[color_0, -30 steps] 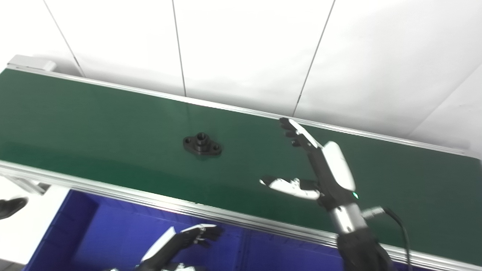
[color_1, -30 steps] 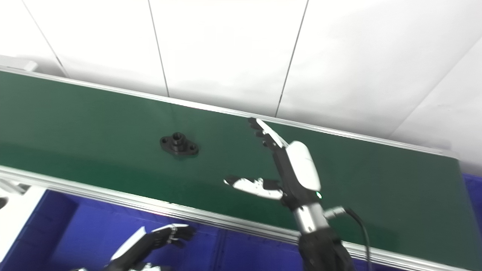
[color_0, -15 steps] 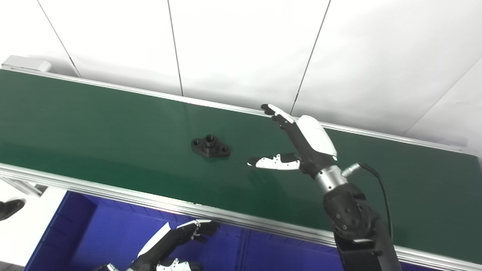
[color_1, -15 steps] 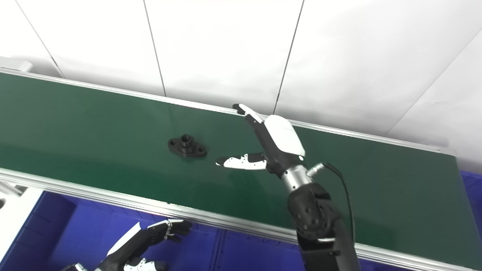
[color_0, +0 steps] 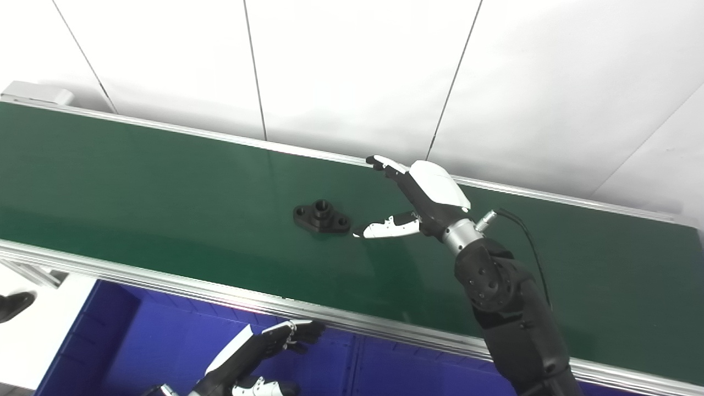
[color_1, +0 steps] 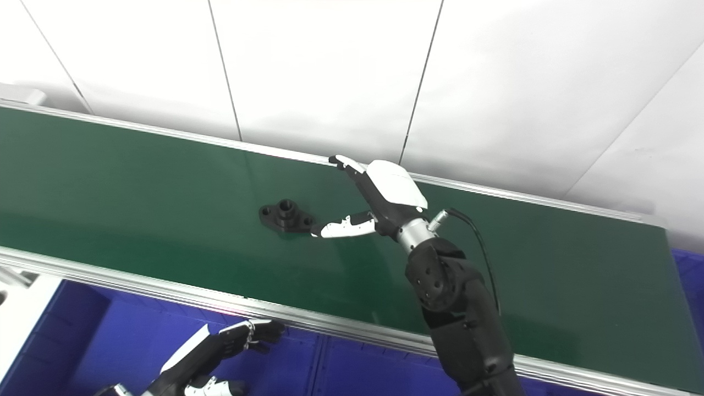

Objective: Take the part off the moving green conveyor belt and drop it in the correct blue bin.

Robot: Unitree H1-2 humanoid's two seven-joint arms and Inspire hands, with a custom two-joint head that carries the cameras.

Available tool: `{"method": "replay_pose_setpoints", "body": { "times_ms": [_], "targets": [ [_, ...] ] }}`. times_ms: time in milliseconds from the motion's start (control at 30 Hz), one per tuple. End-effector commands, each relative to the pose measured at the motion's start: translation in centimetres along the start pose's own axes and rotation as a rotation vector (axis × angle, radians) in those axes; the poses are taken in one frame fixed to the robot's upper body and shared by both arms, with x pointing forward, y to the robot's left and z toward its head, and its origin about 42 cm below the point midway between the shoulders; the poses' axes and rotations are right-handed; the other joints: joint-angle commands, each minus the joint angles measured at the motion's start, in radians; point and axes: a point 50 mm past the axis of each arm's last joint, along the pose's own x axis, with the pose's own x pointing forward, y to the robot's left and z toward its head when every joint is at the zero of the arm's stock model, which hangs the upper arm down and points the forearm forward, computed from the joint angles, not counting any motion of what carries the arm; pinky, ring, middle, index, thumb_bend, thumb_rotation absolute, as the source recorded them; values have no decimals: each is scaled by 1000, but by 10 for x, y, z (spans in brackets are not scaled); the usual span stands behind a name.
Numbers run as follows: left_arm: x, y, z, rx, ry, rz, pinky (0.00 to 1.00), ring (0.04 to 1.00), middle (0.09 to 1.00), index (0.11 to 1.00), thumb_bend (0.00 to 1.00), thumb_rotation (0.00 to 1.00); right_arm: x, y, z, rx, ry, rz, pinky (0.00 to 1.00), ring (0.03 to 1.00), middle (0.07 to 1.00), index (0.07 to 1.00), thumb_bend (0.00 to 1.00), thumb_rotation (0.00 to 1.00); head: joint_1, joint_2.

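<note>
A black flanged part with a raised hub lies flat on the green conveyor belt, near its middle; it also shows in the right eye view. My right hand is open over the belt just right of the part, thumb tip almost touching the part's right end, fingers stretched toward the far rail. My left hand hangs low over the blue bin, holding nothing, fingers loosely curled.
Silver rails run along the belt's near and far edges. A divider splits the blue bin below the near rail. A white panelled wall stands behind the belt. A cable loops from my right wrist.
The part has ridden the belt to the right. My right hand has reached forward and left across the belt, closing the gap to the part. My left hand has stayed over the bin.
</note>
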Motion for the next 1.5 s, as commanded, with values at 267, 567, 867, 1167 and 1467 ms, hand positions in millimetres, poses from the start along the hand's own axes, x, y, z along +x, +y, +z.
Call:
{"method": "replay_pose_setpoints", "body": {
  "times_ms": [267, 567, 867, 1167, 1467],
  "targets": [
    [2, -1, 8, 10, -57, 10, 733, 798, 823, 801, 778, 742, 27, -2, 13, -88, -12, 2, 775, 841, 868, 899, 762, 439, 5, 5],
    [2, -3, 9, 21, -59, 7, 741, 804, 824, 801, 781, 765, 35, 15, 14, -159, -8, 44, 760, 835, 864, 893, 768, 428, 13, 12],
    [2, -5, 11, 16, -66, 12, 736, 802, 825, 803, 764, 772, 33, 31, 9, -209, -21, 78, 751, 821, 849, 883, 759, 422, 14, 24],
    [2, -6, 15, 23, -78, 14, 741, 804, 826, 805, 745, 785, 22, 46, -2, -288, -43, 132, 717, 784, 814, 844, 747, 224, 16, 42],
    [2, -8, 19, 23, -93, 12, 756, 814, 839, 818, 727, 806, -1, 57, -12, -333, -102, 166, 374, 447, 564, 653, 554, 0, 17, 73]
  ]
}}
